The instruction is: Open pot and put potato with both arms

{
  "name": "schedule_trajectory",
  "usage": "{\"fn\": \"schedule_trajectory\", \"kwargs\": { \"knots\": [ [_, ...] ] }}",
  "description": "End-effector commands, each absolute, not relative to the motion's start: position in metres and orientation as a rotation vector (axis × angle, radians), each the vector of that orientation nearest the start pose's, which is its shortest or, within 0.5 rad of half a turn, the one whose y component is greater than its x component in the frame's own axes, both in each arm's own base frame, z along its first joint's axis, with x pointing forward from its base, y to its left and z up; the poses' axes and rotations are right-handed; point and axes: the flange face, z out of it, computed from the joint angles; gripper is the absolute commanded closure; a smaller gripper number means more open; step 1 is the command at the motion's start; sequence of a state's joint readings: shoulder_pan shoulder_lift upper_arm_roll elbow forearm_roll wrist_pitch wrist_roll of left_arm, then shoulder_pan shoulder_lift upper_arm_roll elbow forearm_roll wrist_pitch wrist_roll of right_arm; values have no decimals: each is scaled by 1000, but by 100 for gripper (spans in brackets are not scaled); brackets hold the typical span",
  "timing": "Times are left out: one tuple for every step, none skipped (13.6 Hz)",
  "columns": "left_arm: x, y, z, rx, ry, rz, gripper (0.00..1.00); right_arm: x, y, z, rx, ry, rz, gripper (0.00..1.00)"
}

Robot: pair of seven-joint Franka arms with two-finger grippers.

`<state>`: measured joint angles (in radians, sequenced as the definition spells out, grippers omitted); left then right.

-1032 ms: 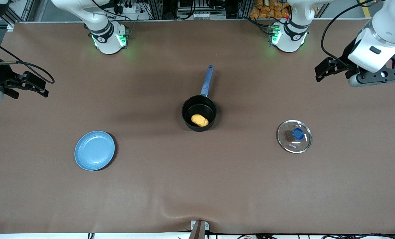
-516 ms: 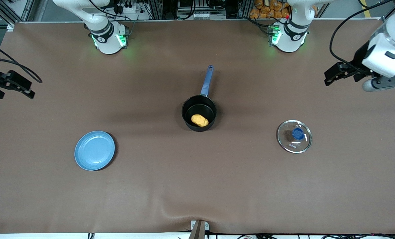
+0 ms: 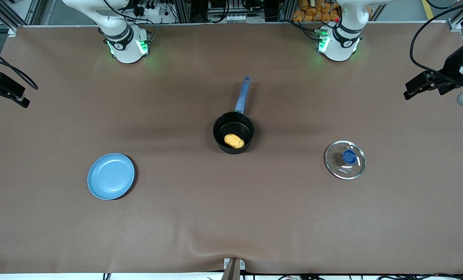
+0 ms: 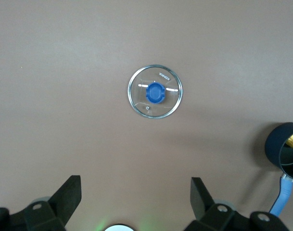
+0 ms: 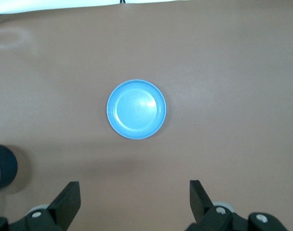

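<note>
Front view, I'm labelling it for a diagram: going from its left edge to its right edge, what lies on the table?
Flat light-blue plate → black saucepan holding the yellow-orange potato → round glass lid with blue knob.

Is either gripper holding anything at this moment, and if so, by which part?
Nothing is held. The left gripper and the right gripper are both open and empty, up over the table's ends.

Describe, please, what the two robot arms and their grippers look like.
Both arms are white and rounded, with black joint bands and green lights glowing at their bases. Black cables loop to each wrist. The left gripper and right gripper are black, each with two wedge-shaped fingers on a black body with silver screws.
</note>
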<state>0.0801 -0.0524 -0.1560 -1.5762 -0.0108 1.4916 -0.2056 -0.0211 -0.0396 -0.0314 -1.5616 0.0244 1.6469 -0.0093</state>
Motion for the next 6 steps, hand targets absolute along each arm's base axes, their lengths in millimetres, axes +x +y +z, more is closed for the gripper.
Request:
{"fn": "schedule_trajectory", "kwargs": {
  "knots": [
    [510,-58,652,-3141,-172,60,0,542,-35,650,-3112,93,-229,0],
    [508,-66,654,-3141,-153,55,0,542,-33,654,-3114,88,-236,0],
    [508,-67,656,-3138,-146,52,0,542,-33,656,-3116,88,-236,0],
    [508,-66,656,-3138,-145,52,0,542,-33,657,-3116,85,-240,0],
    [508,-66,657,-3138,-148,52,0,542,-31,660,-3115,80,-248,0],
    [508,-65,657,-3138,-150,49,0,543,-26,662,-3114,68,-255,0]
  ]
}}
